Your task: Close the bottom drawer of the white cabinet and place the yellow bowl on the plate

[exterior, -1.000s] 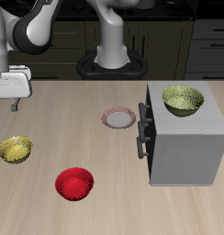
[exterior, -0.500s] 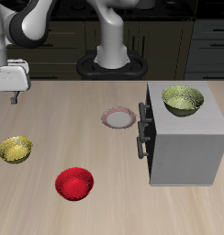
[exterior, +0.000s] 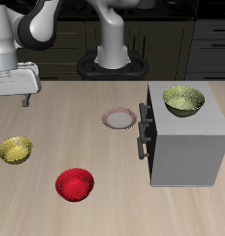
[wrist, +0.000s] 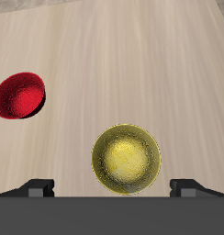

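**Wrist view: we hang over the yellow bowl**

Wrist camera puts the yellow bowl (wrist: pixel 127 160) between our fingers (wrist: pixel 35 187), spread wide and grasping nothing, the red bowl (wrist: pixel 19 95) close by. From outside, our gripper (exterior: pixel 11 100) hovers above the worktop (exterior: pixel 87 157); the plate (exterior: pixel 118 118) sits bare beside the white cabinet (exterior: pixel 183 138).

Drawer shut, bowl and plate apart

The boxy light grey-white cabinet (exterior: pixel 185 147) has its lower drawer (exterior: pixel 147 146) with the dark bar handle pushed in flush. The small flat pinkish-rimmed round plate (exterior: pixel 118 118) lies bare just beside the cabinet's front. The small glossy golden-yellow bowl (exterior: pixel 16 150) (wrist: pixel 128 159) sits upright, well apart from the cabinet, beyond the plate.
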Robot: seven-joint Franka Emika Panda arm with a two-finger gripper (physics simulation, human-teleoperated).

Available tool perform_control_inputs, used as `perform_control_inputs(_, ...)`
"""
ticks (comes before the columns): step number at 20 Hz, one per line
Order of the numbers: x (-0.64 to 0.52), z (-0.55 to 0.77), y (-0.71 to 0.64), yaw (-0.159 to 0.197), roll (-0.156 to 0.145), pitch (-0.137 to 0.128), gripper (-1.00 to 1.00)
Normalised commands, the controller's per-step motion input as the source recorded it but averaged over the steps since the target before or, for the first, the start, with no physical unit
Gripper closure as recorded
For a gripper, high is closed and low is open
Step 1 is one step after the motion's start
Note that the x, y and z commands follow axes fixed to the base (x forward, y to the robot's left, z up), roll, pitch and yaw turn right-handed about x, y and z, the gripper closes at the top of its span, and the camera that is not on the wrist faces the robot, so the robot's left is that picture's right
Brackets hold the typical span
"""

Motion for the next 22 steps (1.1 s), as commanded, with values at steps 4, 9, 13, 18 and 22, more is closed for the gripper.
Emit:
perform_control_inputs(4,0.00,-0.35,0.17,-0.048,0.021,0.038,-1.00)
perform_control_inputs(9,-0.04,-0.44,-0.12,-0.003,-0.051,0.052,-1.00)
perform_control_inputs(13,-0.06,-0.20,-0.16,0.003,-0.042,0.015,-1.00)
perform_control_inputs(18,-0.02,-0.22,0.08,0.011,-0.009,0.012,-1.00)
perform_control_inputs(22,0.01,-0.08,0.22,0.010,0.033,-0.005,-1.00)
